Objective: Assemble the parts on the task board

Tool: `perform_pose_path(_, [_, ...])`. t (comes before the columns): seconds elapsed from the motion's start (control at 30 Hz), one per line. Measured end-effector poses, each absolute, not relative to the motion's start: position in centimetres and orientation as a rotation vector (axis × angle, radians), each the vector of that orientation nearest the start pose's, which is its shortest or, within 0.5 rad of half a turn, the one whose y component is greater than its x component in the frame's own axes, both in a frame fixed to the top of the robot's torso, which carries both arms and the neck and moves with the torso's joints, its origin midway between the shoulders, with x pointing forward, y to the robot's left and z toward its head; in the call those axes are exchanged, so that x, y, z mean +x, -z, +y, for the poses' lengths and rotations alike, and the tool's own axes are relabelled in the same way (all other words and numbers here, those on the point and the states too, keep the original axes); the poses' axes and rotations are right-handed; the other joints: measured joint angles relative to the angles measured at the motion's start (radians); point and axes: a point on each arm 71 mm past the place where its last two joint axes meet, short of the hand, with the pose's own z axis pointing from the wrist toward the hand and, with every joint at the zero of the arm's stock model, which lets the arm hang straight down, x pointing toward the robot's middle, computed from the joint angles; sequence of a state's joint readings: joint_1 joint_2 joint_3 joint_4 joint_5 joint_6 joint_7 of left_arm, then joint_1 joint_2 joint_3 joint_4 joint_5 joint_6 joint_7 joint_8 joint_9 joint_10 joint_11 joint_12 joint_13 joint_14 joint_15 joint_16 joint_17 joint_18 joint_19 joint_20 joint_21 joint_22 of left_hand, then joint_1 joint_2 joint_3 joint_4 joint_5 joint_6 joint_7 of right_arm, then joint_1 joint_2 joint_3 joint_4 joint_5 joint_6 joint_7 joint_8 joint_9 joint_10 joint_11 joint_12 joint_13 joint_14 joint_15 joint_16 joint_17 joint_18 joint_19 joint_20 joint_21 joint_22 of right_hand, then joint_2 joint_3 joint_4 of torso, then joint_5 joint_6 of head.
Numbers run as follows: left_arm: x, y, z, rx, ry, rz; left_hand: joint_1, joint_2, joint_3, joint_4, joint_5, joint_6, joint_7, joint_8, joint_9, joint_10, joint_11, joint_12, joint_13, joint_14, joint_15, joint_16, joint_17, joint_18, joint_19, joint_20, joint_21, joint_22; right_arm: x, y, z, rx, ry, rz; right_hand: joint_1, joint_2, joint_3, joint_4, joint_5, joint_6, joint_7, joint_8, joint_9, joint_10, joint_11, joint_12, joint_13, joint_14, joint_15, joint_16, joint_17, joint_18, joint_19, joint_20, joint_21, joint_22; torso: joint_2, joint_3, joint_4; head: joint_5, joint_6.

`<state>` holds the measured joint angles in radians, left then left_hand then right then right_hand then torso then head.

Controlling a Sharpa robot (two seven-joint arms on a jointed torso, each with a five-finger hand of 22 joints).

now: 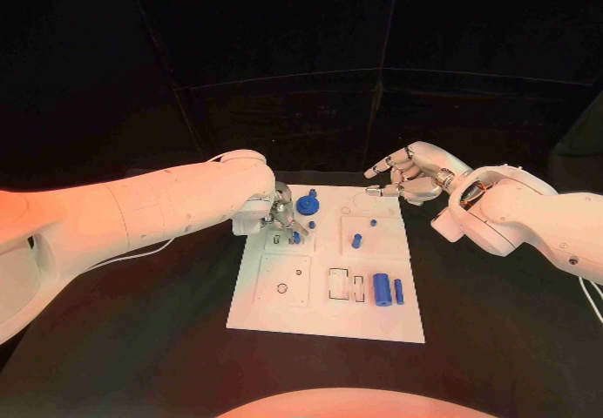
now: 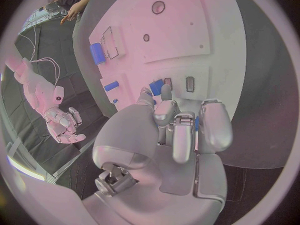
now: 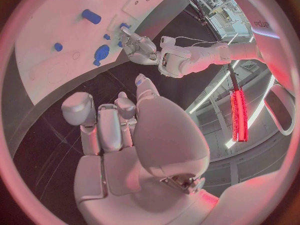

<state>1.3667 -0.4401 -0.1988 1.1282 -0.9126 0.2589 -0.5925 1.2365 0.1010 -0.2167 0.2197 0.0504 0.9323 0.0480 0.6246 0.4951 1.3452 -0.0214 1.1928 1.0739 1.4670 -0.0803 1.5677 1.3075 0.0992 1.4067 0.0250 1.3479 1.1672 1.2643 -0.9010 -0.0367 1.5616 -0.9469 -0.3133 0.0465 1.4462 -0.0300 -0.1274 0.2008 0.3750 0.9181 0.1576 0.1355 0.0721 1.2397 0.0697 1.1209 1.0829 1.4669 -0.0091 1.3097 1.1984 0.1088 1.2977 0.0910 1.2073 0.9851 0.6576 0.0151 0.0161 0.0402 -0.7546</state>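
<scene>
- Head view: task board (image 1: 329, 305) lies flat mid-table (image 1: 503, 348). All places below are relative to the board.
- Left hand (image 1: 279, 215) is over the board's far-left corner, fingers curled down around a small blue part (image 1: 295, 235); whether it's actually pinched can't be told here, the fingers block it.
- Blue disc part (image 1: 308, 206) sits just beside that hand, at the far edge, partly crowded by the fingertips.
- Two small blue pegs (image 1: 357, 240) stand near the board's centre; a short fat blue cylinder (image 1: 381, 286) and a thin blue pin (image 1: 398, 292) lie side by side toward the near-right corner, next to outlined rectangular slots.
- Right hand (image 1: 412, 177) hovers off the far-right corner, fingers loosely curled, nothing in it, not touching the board.
- Left wrist view: left hand (image 2: 181, 130) has fingers pressed together over a blue part (image 2: 156, 87) on the board (image 2: 206, 20); grip contact is hidden. A blue cylinder (image 2: 97, 53) and a small peg (image 2: 111, 86) lie farther along. Right hand (image 2: 62, 125) shows off the board's edge.
- Right wrist view: right hand (image 3: 115, 130) has fingers bent in, empty, clear of the board (image 3: 44, 50). Disc part (image 3: 101, 52) and cylinder (image 3: 91, 16) visible; left hand (image 3: 139, 47) sits at the board's edge by the disc.
</scene>
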Motion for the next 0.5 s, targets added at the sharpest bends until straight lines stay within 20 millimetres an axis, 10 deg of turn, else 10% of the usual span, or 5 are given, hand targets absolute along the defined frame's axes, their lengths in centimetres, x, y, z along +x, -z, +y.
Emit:
perform_pose_path(0.37, [54.02, 21.43, 12.80, -0.125, 0.292, 2.452, 0.161, 0.040, 0.143, -0.127, -0.004, -0.030, -0.009, -0.017, 0.001, -0.015, -0.007, 0.000, -0.004, 0.000, -0.007, 0.000, 0.000, 0.000, -0.004, -0.004, 0.000, 0.005, 48.98, 15.02, -21.52, 0.236, -0.982, 1.676, 0.000, 0.000, -0.004, -0.004, 0.004, 0.000, 0.000, 0.000, 0.000, 0.000, 0.000, 0.000, 0.000, 0.000, 0.000, 0.000, 0.000, 0.000, 0.000, 0.000, 0.000, -0.001, 0.000, 0.0001, -0.0002, 0.003, -0.003])
perform_pose_path(0.5, [53.96, 21.43, 13.37, -0.147, 0.313, 2.451, 0.185, 0.034, 0.169, -0.106, -0.004, -0.038, -0.009, -0.029, -0.003, -0.018, -0.007, -0.005, -0.006, 0.000, -0.007, 0.000, 0.000, 0.000, -0.007, -0.007, 0.002, 0.009, 49.01, 15.05, -21.55, 0.236, -0.979, 1.678, 0.000, 0.000, -0.004, -0.004, 0.004, 0.000, 0.000, 0.000, 0.000, 0.000, 0.000, 0.000, -0.001, 0.000, 0.000, 0.000, 0.000, 0.000, 0.000, 0.000, -0.004, -0.001, 0.000, 0.0002, -0.0007, 0.003, -0.006])
